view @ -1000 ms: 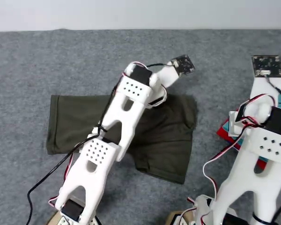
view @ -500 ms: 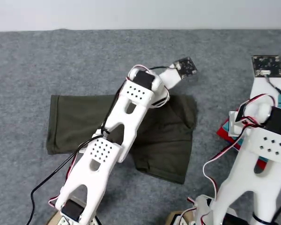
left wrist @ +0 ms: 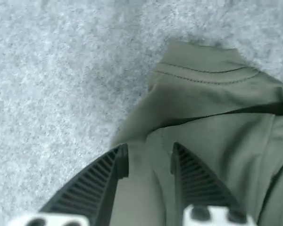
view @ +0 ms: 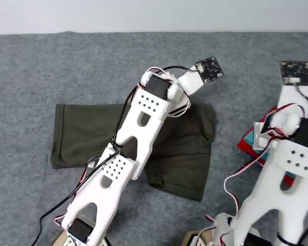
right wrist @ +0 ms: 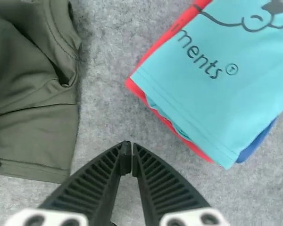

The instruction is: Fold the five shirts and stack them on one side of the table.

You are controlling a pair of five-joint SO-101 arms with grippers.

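Note:
An olive green shirt [view: 185,154] lies partly folded on the grey table near the middle. My left arm [view: 143,110] stretches across it to its far edge. In the left wrist view my left gripper [left wrist: 148,160] is open, its black fingers [left wrist: 111,172] straddling a ridge of olive shirt [left wrist: 217,117] near the hem corner. My right gripper [right wrist: 132,157] is shut on nothing, over bare table between the olive shirt [right wrist: 28,94] and a stack of folded shirts [right wrist: 226,84] with a teal one on top, red and blue below.
The folded stack [view: 249,142] sits at the table's right side, largely under my right arm [view: 287,164]. Grey felt-like table surface [view: 66,61] runs far and left of the olive shirt. A pale wall borders the far edge.
My left arm has stretched slightly farther away and to the right over the olive shirt. The shirt and the right arm look about the same.

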